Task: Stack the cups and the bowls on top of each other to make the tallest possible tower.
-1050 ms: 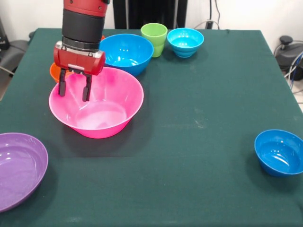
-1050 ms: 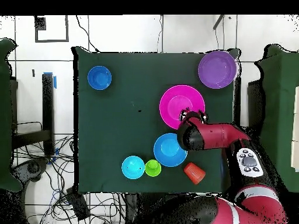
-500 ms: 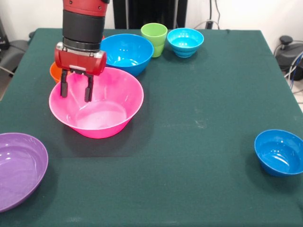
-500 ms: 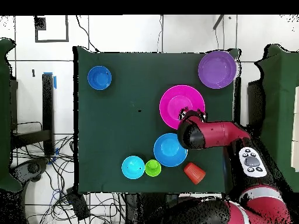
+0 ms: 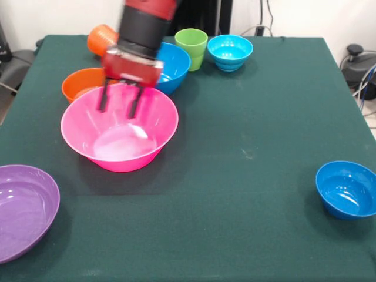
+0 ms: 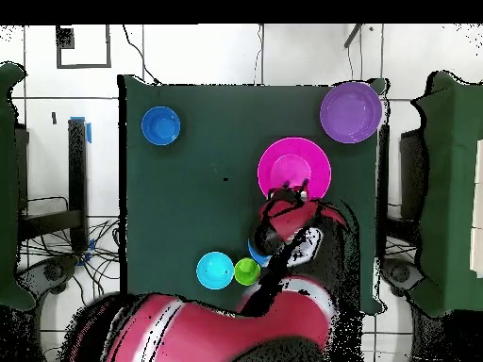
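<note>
Hovering my claw [image 5: 119,106] over the far rim of the huge glossy pink plastic bowl [image 5: 120,128], fingers apart, holding nothing. Small orange bowl [image 5: 82,82] sits just left of it, w/ the ribbed orange tumbler [image 5: 101,38] lying tipped farther back. Medium blue bowl [image 5: 174,66] is behind my claw; lime green cup [image 5: 191,47] & small cyan bowl [image 5: 230,51] are at the far edge. Shallow purple bowl [image 5: 22,208] near left, small dark blue bowl [image 5: 346,189] near right on the green worktop [image 5: 247,129]. Nothing stacked yet.
</note>
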